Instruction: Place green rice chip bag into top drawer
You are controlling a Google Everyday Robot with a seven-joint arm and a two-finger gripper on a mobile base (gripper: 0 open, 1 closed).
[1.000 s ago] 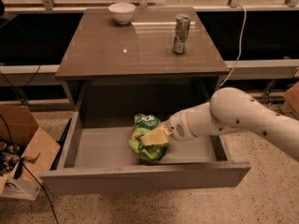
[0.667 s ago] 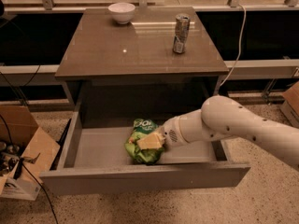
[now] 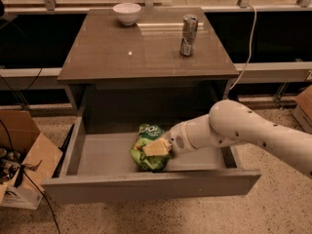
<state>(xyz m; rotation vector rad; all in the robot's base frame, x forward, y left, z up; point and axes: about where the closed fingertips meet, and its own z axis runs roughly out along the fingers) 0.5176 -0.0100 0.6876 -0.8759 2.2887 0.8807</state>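
The green rice chip bag (image 3: 147, 132) lies crumpled inside the open top drawer (image 3: 146, 187), near the middle of its floor. My gripper (image 3: 157, 148) reaches in from the right on its white arm and sits on the bag's right side, with its pale fingers opening at the bag. The bag's lower part shows below the fingers, close to the drawer's front panel. The drawer is pulled out fully from under the brown-topped table (image 3: 146, 52).
A silver drink can (image 3: 188, 35) and a white bowl (image 3: 126, 12) stand on the table top. An open cardboard box (image 3: 24, 155) with cables sits on the floor at the left. Another box edge (image 3: 304, 106) is at the right.
My gripper and the bag have moved a little to the left and lower inside the drawer. The arm now reaches further across the drawer.
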